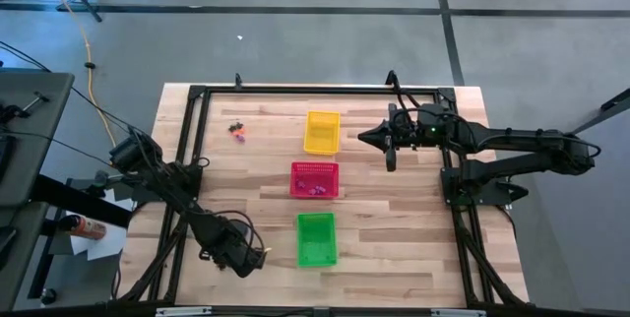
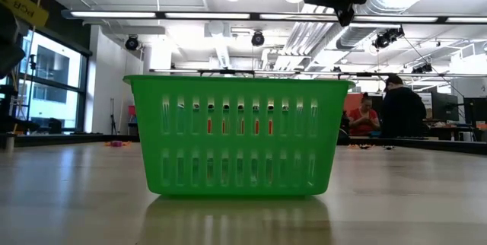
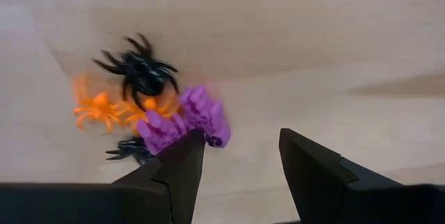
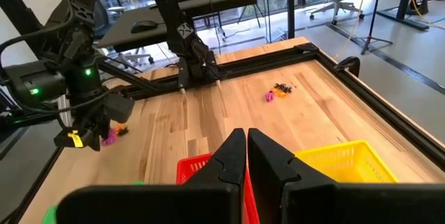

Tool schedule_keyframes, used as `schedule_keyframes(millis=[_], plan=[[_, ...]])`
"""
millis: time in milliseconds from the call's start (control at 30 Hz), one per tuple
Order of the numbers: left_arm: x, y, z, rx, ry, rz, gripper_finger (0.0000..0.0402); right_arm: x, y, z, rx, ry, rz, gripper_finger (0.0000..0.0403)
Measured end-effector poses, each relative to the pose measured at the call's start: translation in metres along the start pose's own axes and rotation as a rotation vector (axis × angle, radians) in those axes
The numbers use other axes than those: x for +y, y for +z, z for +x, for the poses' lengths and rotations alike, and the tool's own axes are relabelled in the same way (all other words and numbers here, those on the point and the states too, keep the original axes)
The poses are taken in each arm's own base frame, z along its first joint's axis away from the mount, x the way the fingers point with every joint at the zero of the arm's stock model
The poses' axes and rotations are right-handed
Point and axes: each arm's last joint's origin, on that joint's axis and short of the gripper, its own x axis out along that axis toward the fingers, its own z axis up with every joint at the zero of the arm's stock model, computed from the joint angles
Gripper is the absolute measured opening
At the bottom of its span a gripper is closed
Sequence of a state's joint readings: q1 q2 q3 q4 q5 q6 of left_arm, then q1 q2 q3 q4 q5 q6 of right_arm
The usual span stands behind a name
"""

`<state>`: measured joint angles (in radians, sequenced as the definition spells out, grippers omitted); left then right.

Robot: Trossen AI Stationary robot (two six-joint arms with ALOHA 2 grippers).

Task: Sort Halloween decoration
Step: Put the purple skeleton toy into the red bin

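Left gripper (image 3: 240, 161) hangs low over the near left part of the counter (image 1: 394, 248), left of the green basket (image 1: 316, 239). Its jaws stand apart, holding nothing, and right in front of them lies a small heap of Halloween trinkets: a black spider (image 3: 141, 71) on top, an orange spider (image 3: 97, 108) beside it, a purple-pink piece (image 3: 184, 118) touching the tip of one finger (image 3: 182, 165), and a second black piece (image 3: 128, 152) half hidden underneath. In the right wrist view the same heap shows as a purple and orange speck just beside that gripper.

Right gripper (image 1: 368, 138) is clenched with nothing between its fingers, poised at the far side of the counter just right of the yellow basket (image 1: 322, 132).

Three mesh baskets stand in a row down the middle: yellow farthest, red basket (image 1: 315, 180) in the middle, green nearest. A few purple trinkets (image 1: 313, 189) lie inside the red one. Another small cluster of trinkets (image 1: 237, 130), black, pink and orange, lies on the far left of the counter, well apart from the baskets. Two people (image 2: 384, 112) show in the room behind.
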<state>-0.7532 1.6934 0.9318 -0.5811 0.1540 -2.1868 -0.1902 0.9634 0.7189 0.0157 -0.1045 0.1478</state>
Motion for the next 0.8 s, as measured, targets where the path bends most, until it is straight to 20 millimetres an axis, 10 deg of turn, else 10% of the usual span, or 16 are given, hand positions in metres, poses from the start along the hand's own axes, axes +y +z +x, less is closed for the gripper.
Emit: schedule_keyframes(millis=[800], plan=[[0.008, 0.0067, 0.0027, -0.072, 0.089, -0.047, 0.0176, -0.0017, -0.0029, 0.0, 0.025, -0.046, 0.003, 0.0012]])
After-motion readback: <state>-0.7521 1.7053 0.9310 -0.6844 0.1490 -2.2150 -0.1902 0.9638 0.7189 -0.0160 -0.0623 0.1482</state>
